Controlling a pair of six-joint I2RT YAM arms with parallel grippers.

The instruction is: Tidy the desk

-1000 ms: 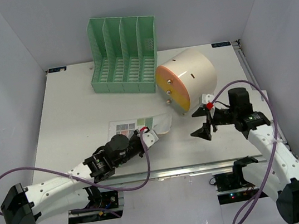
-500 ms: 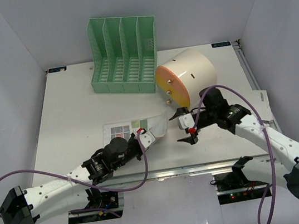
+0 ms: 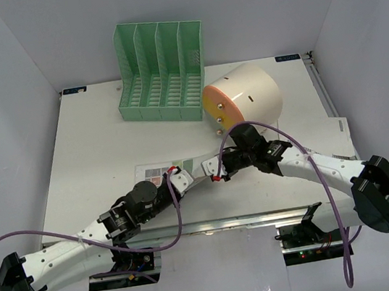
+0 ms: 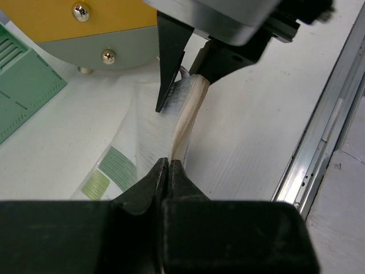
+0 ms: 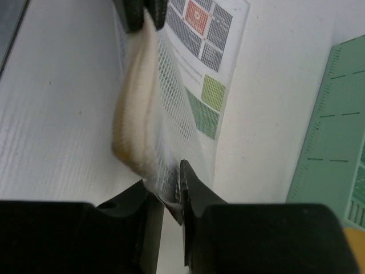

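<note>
On the white desk (image 3: 92, 146) lies a see-through mesh pouch (image 3: 196, 167) with a cream edge (image 4: 185, 120), over a printed sheet with coloured squares (image 3: 156, 172). The pouch's near edge is lifted between both grippers. My left gripper (image 3: 179, 177) is shut on one end of that cream edge (image 4: 169, 162). My right gripper (image 3: 216, 168) is closing on the other end, over the mesh (image 5: 174, 188). In the left wrist view the right gripper (image 4: 191, 80) shows straight ahead. In the right wrist view the left gripper (image 5: 145, 14) shows at the top, past the pouch (image 5: 154, 114).
A green slotted file rack (image 3: 161, 70) stands at the back. The cream cylindrical drawer box (image 3: 243, 101) lies on its side just behind the right gripper, its orange face and knobs (image 4: 85, 34) close by. A metal rail (image 4: 325, 131) runs along the desk's front edge.
</note>
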